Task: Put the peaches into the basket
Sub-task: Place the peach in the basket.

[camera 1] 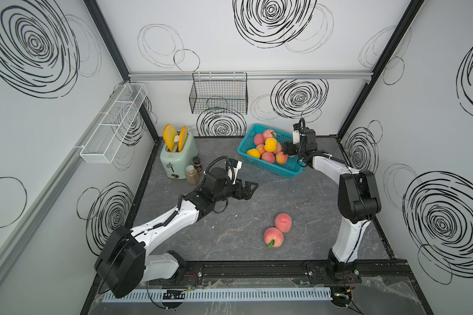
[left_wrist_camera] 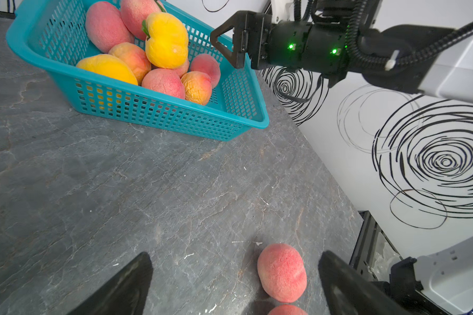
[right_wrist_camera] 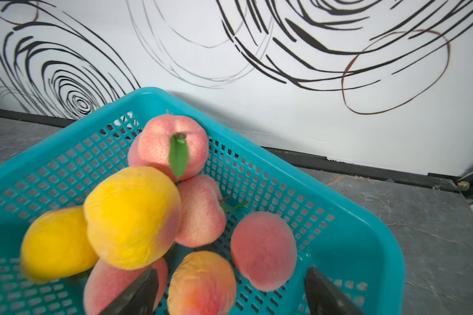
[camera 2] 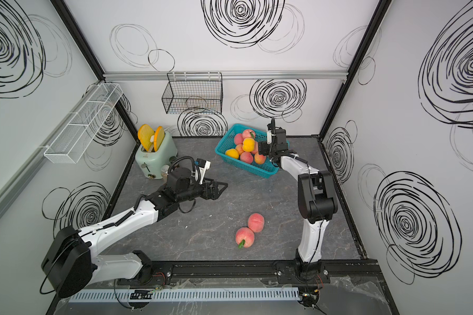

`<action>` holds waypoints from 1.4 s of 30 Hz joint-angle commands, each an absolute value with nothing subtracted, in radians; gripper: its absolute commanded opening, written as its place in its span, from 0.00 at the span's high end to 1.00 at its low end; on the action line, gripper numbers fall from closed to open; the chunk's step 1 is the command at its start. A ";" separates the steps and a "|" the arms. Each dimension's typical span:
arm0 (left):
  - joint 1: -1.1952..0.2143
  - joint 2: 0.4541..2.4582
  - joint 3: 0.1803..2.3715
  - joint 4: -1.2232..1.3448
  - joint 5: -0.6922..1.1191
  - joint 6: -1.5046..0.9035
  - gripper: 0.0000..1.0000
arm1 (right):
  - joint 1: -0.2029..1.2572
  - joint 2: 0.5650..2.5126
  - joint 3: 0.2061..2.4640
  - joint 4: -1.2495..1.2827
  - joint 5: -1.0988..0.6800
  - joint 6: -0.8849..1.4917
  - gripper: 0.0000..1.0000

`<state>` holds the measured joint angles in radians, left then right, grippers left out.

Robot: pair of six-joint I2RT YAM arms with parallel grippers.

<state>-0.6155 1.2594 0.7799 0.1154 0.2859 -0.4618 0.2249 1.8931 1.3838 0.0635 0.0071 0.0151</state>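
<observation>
A: What lies nearest?
B: A pink peach (camera 1: 283, 222) touching a stemmed peach (camera 1: 273, 236) on the table (camera 1: 202, 231), lower centre.
A: And the pincers?
B: The left pincer (camera 1: 253, 189) gapes wide mid-frame, holding nothing. Farther back, the right pincer (camera 1: 286, 148) stands apart, empty, over the turquoise basket (camera 1: 268, 167) of heaped peaches (camera 1: 270, 144).

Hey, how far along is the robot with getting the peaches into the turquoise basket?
Mostly done: a pile of peaches already sits in the basket. In hand: nothing; the right gripper hangs open over the basket. Left: two pink peaches lie side by side on the table, with the open left gripper hovering nearby, pointed toward them.
</observation>
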 commanded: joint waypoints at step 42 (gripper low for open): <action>-1.218 1.352 0.598 0.273 -0.038 -0.690 0.02 | 0.442 0.730 0.379 0.035 -0.302 0.384 0.05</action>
